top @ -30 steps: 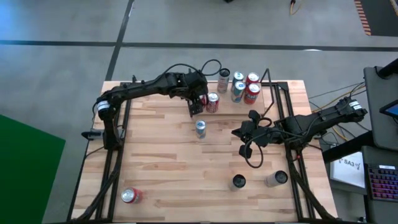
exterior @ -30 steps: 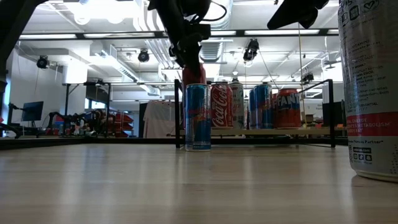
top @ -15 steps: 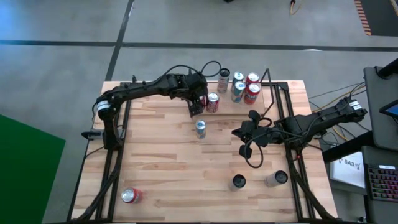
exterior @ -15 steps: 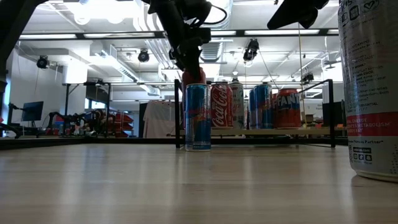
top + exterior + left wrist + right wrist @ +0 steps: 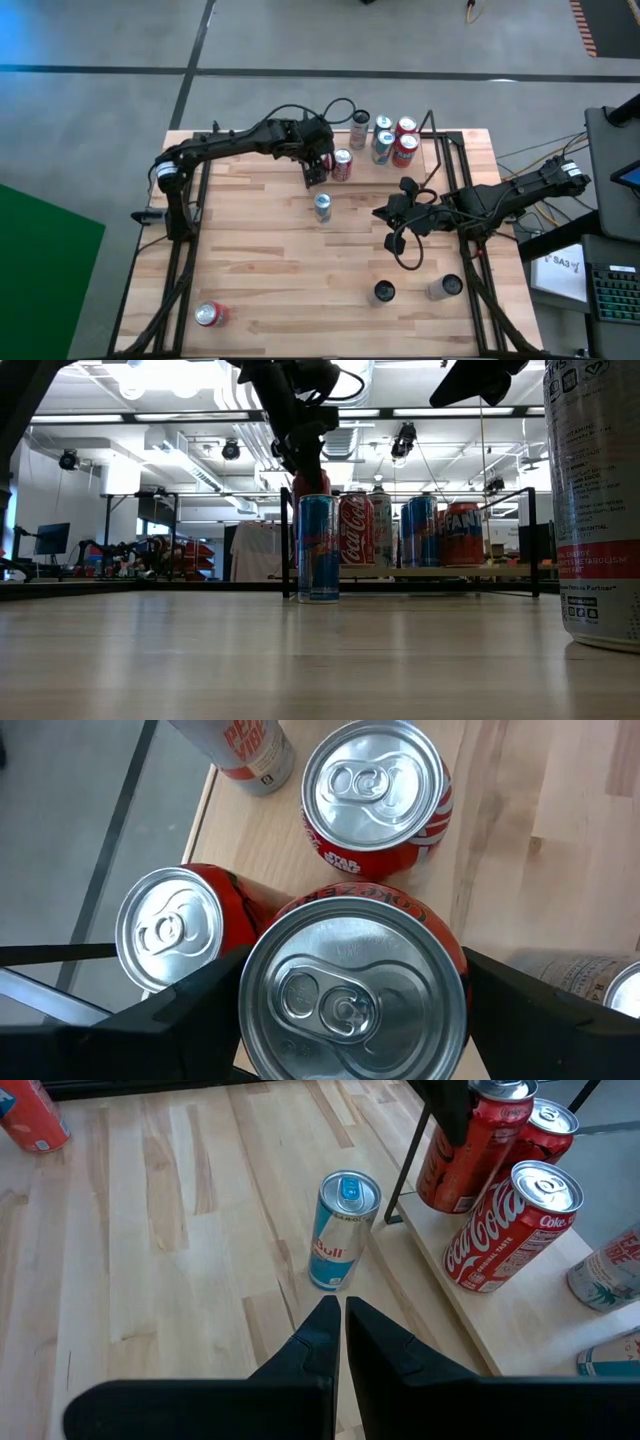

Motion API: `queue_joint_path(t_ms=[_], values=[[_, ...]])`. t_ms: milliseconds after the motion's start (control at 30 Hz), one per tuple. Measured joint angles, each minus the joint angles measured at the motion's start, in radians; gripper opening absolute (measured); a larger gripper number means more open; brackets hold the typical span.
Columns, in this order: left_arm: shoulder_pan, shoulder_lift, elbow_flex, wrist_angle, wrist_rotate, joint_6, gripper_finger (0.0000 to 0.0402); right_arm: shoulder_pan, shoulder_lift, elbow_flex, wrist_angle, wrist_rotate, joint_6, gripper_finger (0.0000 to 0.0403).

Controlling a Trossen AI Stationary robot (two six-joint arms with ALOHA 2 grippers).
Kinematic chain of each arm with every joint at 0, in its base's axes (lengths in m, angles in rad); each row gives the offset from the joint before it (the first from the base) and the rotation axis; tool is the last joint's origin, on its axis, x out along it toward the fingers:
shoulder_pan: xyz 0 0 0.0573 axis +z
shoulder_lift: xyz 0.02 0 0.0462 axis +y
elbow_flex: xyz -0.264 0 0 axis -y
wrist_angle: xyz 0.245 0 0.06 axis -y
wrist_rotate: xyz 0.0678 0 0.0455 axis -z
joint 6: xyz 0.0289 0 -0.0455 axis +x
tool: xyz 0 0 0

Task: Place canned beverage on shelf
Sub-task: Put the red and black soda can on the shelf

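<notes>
Where light-wood shelf (image 5: 425, 158) begins, left gripper (image 5: 350, 1020) clamped round glossy red cylindrical can (image 5: 352, 990); right gripper (image 5: 338, 1342) together.

Even, bright light falls from the ceiling strips (image 5: 300, 417) I see across the room, washing my table (image 5: 260, 270) with soft, faint shadows. Their glow glares white up there. The big can (image 5: 592, 500) at my low camera's edge looms clear and stretched; lids (image 5: 352, 990) under my left wrist gleam sharply.
</notes>
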Motion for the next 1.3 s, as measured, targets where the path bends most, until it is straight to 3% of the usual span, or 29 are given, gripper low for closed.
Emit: queue_joint_path(t_ms=[1300], values=[[0.002, 0.000, -0.065, 0.042, 0.000, -0.016, 0.0303, 0.000, 0.000, 0.000, 0.000, 0.000, 0.000, 0.0012]])
